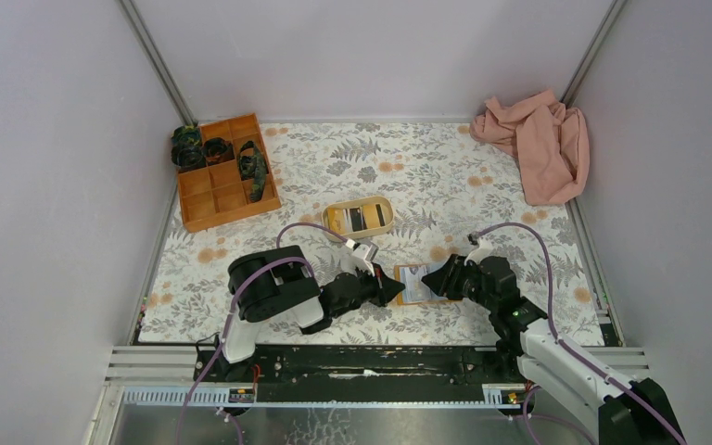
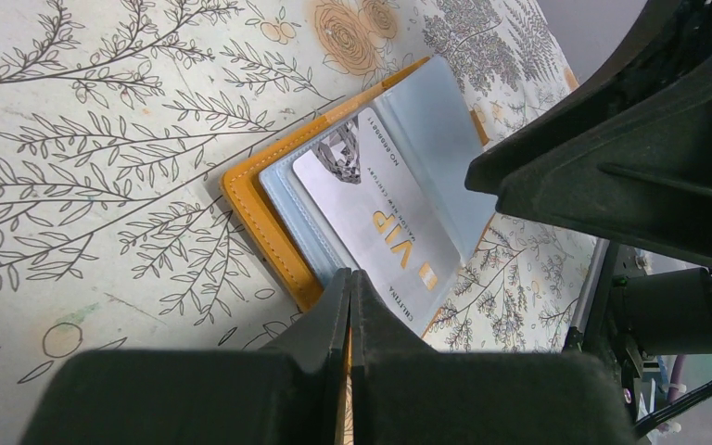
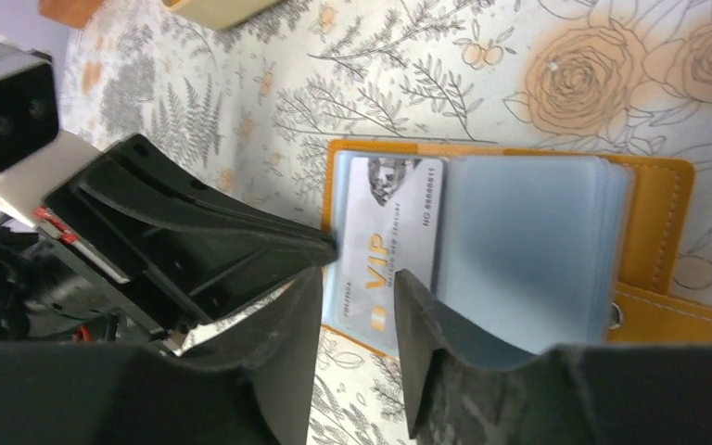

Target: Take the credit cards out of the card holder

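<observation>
Two hands: left hand point(image 2: 349, 278), pressed together, is pinning card holder point(image 3: 654, 213) at 9 o'clock so right hand point(image 3: 357, 278), spread, is straddling VIP card point(image 3: 394, 222) for pulling.

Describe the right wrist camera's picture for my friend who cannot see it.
An orange card holder lies open on a flowered tablecloth, a silver VIP card sticking partly out of its pale blue sleeves. The right pincer, jaws apart, hangs over the card's near end; the left pincer, shut, has its tip at the holder's left edge.
</observation>
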